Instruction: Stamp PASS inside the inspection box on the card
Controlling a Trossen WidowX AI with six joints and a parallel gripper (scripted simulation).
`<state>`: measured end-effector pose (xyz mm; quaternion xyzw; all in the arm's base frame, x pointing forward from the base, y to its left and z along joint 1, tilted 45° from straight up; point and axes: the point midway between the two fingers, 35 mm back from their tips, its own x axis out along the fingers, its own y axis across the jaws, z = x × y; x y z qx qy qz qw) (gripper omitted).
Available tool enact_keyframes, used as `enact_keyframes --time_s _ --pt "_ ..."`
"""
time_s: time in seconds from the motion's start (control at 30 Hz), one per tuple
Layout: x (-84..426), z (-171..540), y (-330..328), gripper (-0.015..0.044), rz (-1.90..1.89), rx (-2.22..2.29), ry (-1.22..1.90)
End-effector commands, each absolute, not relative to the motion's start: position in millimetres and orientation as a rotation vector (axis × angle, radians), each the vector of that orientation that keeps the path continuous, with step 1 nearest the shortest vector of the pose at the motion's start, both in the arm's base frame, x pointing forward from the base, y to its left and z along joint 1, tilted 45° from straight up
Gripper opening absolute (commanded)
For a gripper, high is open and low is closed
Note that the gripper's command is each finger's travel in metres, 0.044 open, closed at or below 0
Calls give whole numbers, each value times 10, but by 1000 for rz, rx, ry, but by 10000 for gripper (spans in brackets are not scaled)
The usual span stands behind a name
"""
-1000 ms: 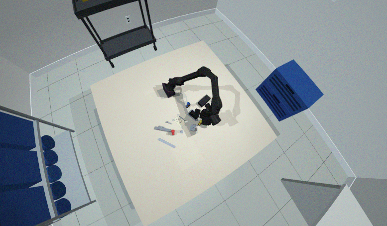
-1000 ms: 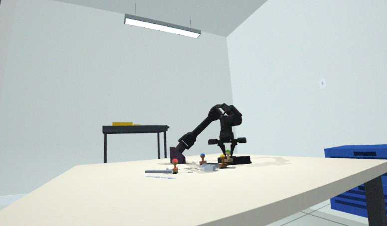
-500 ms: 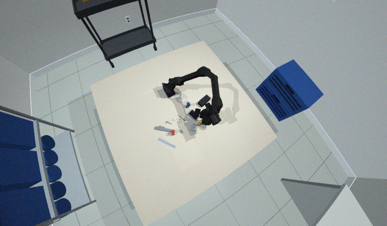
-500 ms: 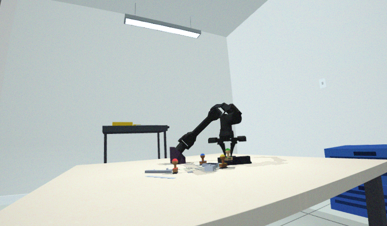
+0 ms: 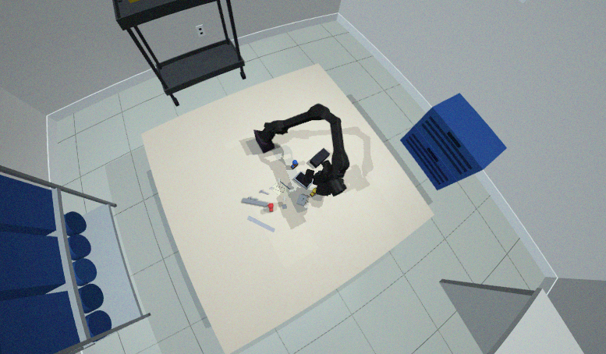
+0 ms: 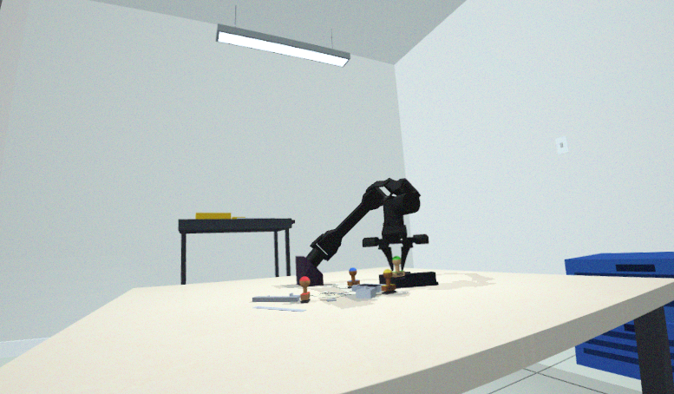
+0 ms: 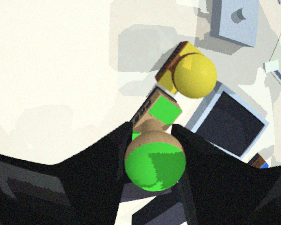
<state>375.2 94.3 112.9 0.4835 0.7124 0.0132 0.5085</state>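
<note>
Wrist view, left to right: end effector [image 5: 319,180] [image 6: 396,268] [image 7: 152,129] gripped the green-knobbed wooden stamp [image 6: 396,259] [image 7: 155,164], apparently lifted; yellow-knobbed wooden stamp [image 5: 313,192] [image 6: 388,281] [image 7: 195,76] crowded one o'clock; dark, pale-rimmed square pad [image 5: 302,179] [image 6: 370,285] [image 7: 237,124] lay two o'clock. Inking, printing, return probably remained. Roomier toward ten.

Three spare stamps, with workshop furniture around the room.
A wooden stamp with a round yellow knob [image 5: 313,191] [image 6: 388,281] [image 7: 195,75], one with a blue knob [image 5: 295,163] [image 6: 352,276] and one with a red knob [image 5: 271,207] [image 6: 304,288] stand upright, the red beside the end of a long grey bar [image 5: 254,202] [image 6: 275,298]; a thin pale-blue strip [image 5: 260,224] [image 6: 279,308] lies near the bar. A black metal cart [image 5: 139,22] [image 6: 232,225] carries a flat yellow box [image 6: 212,215]; a blue slotted cabinet [image 5: 476,127] [image 6: 623,264] stands well apart. A long lit ceiling lamp [image 6: 283,47] hangs above.
</note>
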Motion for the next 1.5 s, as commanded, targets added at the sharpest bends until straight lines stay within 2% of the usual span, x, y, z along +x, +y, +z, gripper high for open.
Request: enact_keyframes --time_s 0.0,1.47 --pt "3762 1148 905 0 31 1163 1711" --pt "3754 1301 755 0 30 1162 1712"
